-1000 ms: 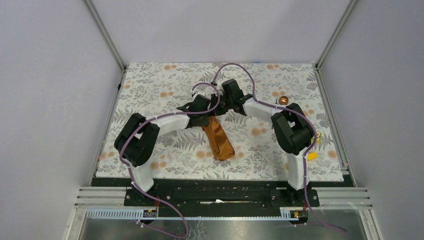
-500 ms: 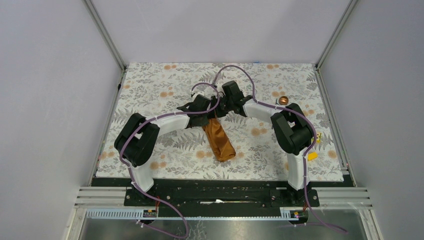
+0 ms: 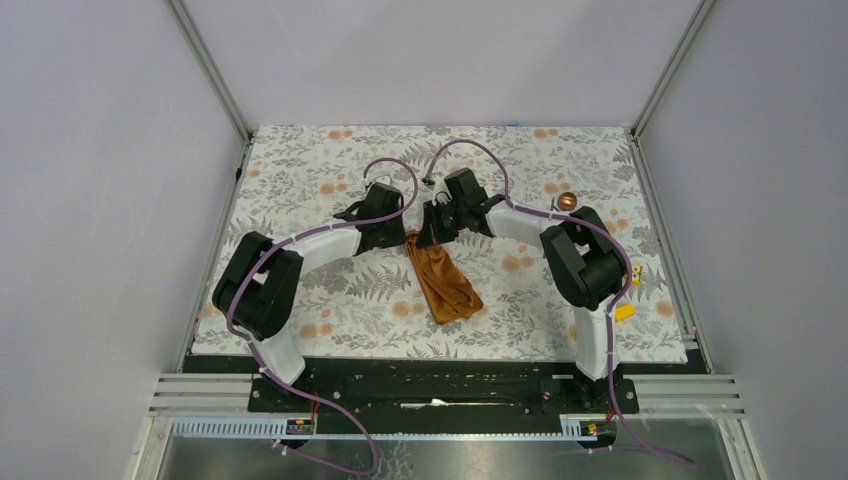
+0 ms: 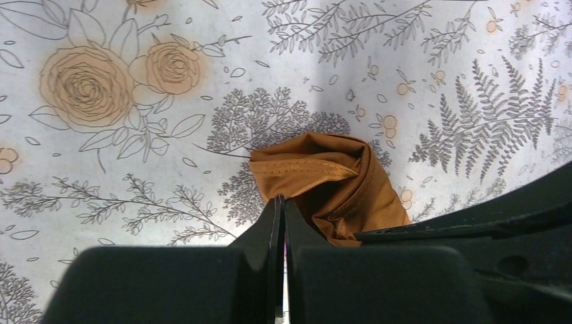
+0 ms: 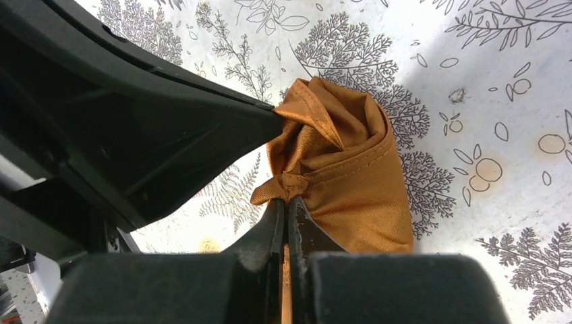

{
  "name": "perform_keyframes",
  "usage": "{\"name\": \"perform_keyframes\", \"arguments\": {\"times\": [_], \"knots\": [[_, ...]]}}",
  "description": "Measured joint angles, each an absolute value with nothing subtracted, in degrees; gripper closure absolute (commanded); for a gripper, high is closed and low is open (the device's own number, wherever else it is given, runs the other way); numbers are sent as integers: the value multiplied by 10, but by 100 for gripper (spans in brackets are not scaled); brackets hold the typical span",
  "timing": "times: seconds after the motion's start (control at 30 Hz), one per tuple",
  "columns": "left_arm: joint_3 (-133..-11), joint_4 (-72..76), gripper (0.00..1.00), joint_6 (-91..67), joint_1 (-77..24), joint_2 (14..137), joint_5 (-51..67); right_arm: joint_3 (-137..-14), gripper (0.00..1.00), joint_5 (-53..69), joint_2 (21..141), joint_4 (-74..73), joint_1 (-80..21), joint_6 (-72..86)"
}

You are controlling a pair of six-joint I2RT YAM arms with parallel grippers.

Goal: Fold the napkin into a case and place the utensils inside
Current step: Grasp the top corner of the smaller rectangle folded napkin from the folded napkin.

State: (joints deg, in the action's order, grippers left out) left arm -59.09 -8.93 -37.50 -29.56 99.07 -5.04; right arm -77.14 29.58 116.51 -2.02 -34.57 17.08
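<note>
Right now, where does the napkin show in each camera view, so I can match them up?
Top external: the napkin lies mid-table, slanting toward the near edge.
Left wrist: napkin at centre, its edge at the tips of the shut left end effector.
Right wrist: napkin centre-right, pinched by the right end effector.
Shared landmark: the fern-print table cover.
</note>
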Motion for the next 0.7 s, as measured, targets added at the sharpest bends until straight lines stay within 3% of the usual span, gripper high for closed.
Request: {"name": "perform_keyframes", "arguments": {"times": [0.43,0.7], "knots": [[-562,-58,100,-375,-296,969,-14,-808,100,225,1224,-22,-371,251],[-546,-42,100,-378,-295,967,-15,-799,100,154,1224,52,-374,360]]}}
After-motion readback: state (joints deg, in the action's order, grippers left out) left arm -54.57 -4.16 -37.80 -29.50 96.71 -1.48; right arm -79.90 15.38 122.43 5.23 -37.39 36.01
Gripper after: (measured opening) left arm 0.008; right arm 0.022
